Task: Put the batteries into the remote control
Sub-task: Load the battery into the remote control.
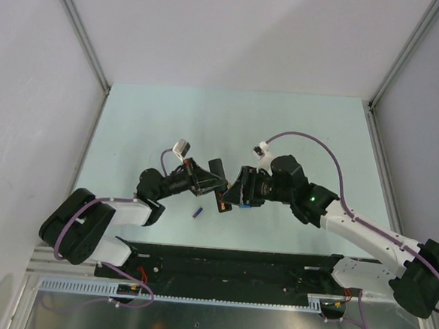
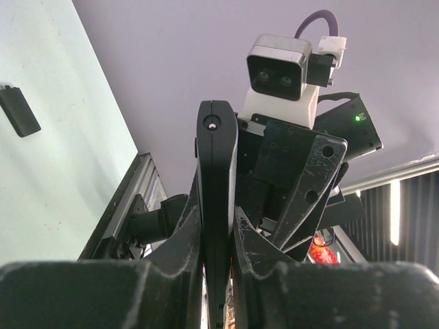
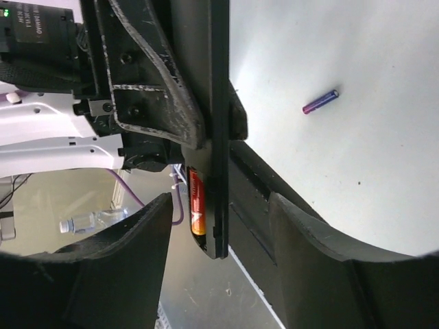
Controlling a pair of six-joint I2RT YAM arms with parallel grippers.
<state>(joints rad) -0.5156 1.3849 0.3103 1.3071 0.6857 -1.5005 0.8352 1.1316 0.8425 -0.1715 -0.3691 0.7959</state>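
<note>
The remote control (image 2: 217,157) is a slim black bar seen edge-on, standing up between my left gripper's (image 2: 217,221) fingers, which are shut on it above the table. In the right wrist view the remote (image 3: 219,123) hangs between the two wide-apart fingers of my open right gripper (image 3: 219,205), with a gap on each side. An orange-red battery (image 3: 196,204) sits in the recess at the remote's lower end; it also shows in the top view (image 1: 222,204). A blue-purple battery (image 3: 321,101) lies loose on the table, below the grippers in the top view (image 1: 197,213).
A small flat black rectangular piece (image 2: 19,111) lies on the pale green table (image 1: 297,132). A black rail (image 1: 228,259) runs along the near edge between the arm bases. White walls enclose the table at the back and sides.
</note>
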